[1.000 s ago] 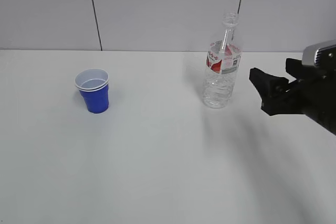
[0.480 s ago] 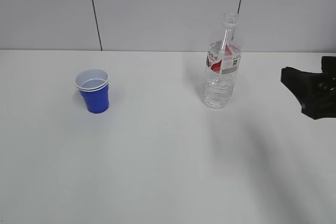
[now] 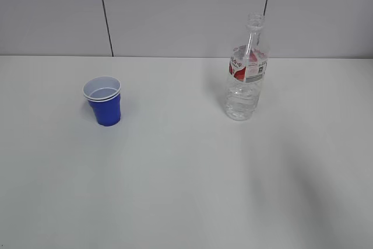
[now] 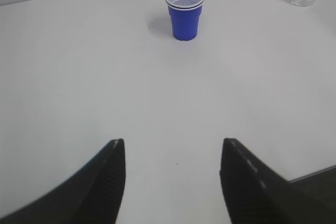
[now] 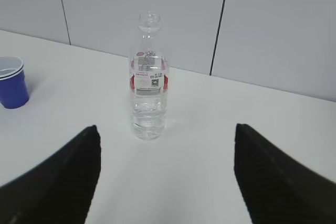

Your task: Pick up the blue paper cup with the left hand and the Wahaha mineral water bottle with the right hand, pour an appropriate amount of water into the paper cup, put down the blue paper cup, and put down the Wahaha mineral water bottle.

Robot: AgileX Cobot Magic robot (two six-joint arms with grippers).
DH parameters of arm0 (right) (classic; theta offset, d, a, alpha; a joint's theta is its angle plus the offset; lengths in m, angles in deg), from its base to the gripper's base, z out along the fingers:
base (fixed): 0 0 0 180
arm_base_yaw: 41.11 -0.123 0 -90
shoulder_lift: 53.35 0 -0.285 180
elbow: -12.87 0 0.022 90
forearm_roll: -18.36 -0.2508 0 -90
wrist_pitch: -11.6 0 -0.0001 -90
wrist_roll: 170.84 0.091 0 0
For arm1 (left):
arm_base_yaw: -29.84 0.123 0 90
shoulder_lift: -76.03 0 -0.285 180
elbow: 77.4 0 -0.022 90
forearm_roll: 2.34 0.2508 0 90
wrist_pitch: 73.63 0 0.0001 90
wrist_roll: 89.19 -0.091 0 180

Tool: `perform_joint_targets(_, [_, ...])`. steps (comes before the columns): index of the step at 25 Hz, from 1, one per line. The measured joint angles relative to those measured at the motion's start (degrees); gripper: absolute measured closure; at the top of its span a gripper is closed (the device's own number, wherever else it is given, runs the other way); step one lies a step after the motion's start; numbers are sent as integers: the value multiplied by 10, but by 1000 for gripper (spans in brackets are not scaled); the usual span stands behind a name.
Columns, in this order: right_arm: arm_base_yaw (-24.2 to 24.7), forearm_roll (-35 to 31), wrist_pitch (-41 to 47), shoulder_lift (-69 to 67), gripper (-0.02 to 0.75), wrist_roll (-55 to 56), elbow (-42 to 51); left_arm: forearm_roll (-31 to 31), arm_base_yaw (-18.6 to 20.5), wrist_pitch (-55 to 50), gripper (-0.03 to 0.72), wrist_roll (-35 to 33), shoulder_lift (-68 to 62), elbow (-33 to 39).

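The blue paper cup (image 3: 104, 101) stands upright on the left of the white table (image 3: 175, 179), its white inside showing. The Wahaha mineral water bottle (image 3: 246, 74) stands upright on the right, uncapped, with water (image 3: 240, 104) in its lower part. Neither arm shows in the exterior view. In the left wrist view the cup (image 4: 185, 11) is far ahead of my left gripper (image 4: 172, 148), which is open and empty. In the right wrist view the bottle (image 5: 149, 90) stands well ahead of my right gripper (image 5: 167, 132), open wide with nothing between its fingers; the cup (image 5: 11, 82) is at far left.
A grey panelled wall (image 3: 186, 10) with dark seams runs along the table's far edge. Bare tabletop lies between the cup and the bottle and in front of both.
My right gripper has drawn back to the right, out of the exterior view, leaving the bottle standing. The cup and bottle have not moved.
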Motion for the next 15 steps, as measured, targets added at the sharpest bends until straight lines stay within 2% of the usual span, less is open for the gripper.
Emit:
perform_joint_targets(9, [0, 0, 200, 157, 148, 0, 0, 0, 0, 0, 252, 0, 0, 0])
perform_joint_targets(15, [0, 0, 287, 202, 148, 0, 0, 0, 0, 0, 252, 0, 0, 0])
